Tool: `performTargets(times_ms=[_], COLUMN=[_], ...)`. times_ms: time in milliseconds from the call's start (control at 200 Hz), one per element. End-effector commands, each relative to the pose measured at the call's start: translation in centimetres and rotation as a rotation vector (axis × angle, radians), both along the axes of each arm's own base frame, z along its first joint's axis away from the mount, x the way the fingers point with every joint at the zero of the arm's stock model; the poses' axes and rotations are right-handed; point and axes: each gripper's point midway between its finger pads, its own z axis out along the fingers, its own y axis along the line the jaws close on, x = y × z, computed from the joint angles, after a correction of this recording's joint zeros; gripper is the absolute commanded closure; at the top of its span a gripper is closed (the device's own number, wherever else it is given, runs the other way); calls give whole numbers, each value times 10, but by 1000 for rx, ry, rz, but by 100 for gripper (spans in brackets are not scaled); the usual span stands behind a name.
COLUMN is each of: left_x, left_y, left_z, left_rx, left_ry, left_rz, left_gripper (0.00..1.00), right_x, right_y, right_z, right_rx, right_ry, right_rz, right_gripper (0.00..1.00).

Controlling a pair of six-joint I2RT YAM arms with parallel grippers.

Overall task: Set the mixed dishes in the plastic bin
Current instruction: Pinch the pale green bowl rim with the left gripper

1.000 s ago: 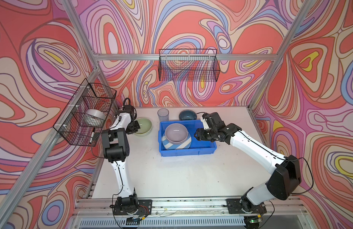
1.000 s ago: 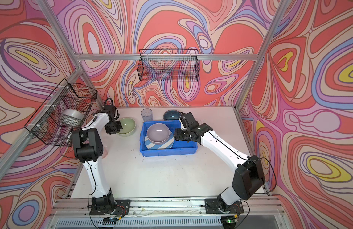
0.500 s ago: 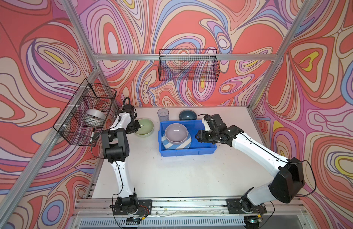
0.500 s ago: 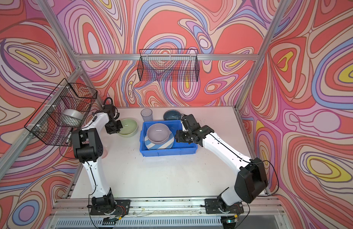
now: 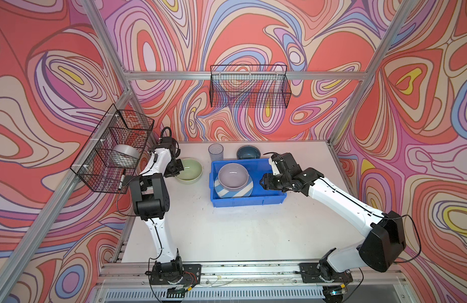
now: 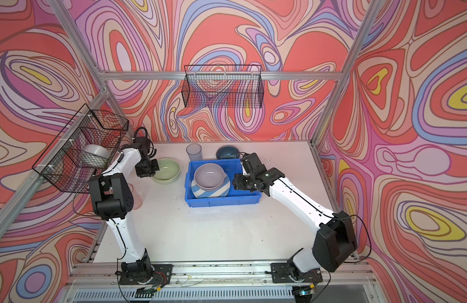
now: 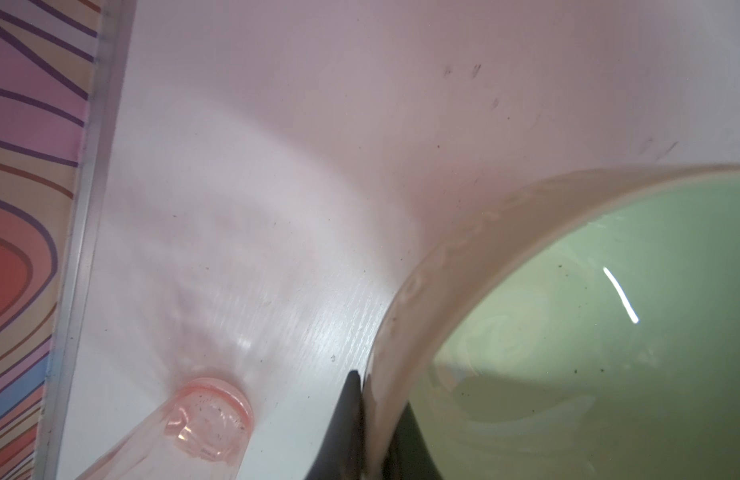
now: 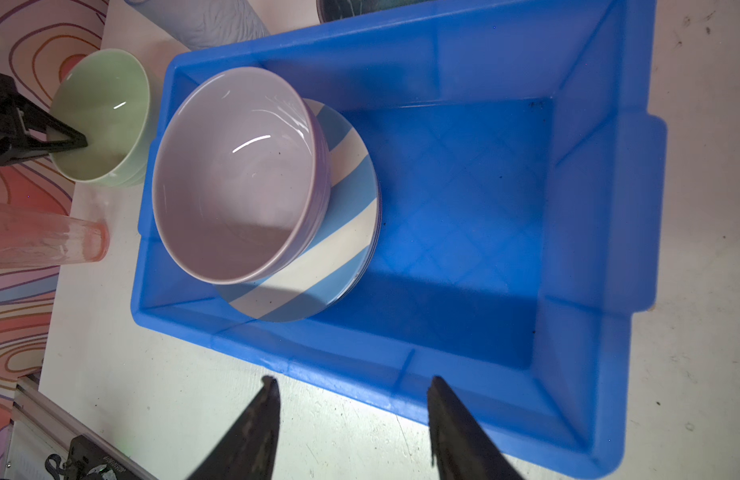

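**Operator:** What had changed during the last second?

**Technician:** The left gripper had closed on the rim of the pale green bowl. In the left wrist view, at lower centre of the frame, one finger lay outside the wall and one inside, pinching it. The right gripper had drawn back slightly toward the right of both top views. Its jaws stood apart and held nothing, above the right end of the blue bin.

**Operator:** What did that mean for the task?

**Technician:** The grasp appeared complete. Lift and transfer were not yet finished. The pale green bowl appeared to be held just off the table, left of centre in both top views, near the bin's left wall but apart from it. The lavender bowl already sat on the blue-white striped plate in the left half of the bin. The clear bluish tumbler and the dark blue bowl remained outside, just above the bin in the frame. The pink tumbler was at lower left of the left wrist view.

**Operator:** Orientation and long axis?

**Technician:** The green bowl was upright, mouth upward. Being round, it had no long axis in plan, and its axis of symmetry ran vertically. The bin's long axis ran left to right across both top views, and its right half was bare, so it probably had room for the bowl
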Motion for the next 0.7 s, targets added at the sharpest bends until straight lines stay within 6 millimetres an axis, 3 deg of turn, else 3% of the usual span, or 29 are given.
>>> performTargets(times_ms=[0, 441, 696], left_x=[-1, -10, -17], left_y=[-2, -14, -43], left_z=[44, 122, 164], left_rx=[11, -7, -60], left_ry=[-92, -232, -286], left_rz=[-32, -85, -194], left_gripper=[100, 100, 100], right_x=[-3, -8, -8], right_y=[-1, -5, -6], right_z=[8, 6, 10], right_rx=[16, 19, 26], right_ry=[-24, -17, -22], right_rz=[-8, -26, -35], right_gripper=[42, 42, 42])
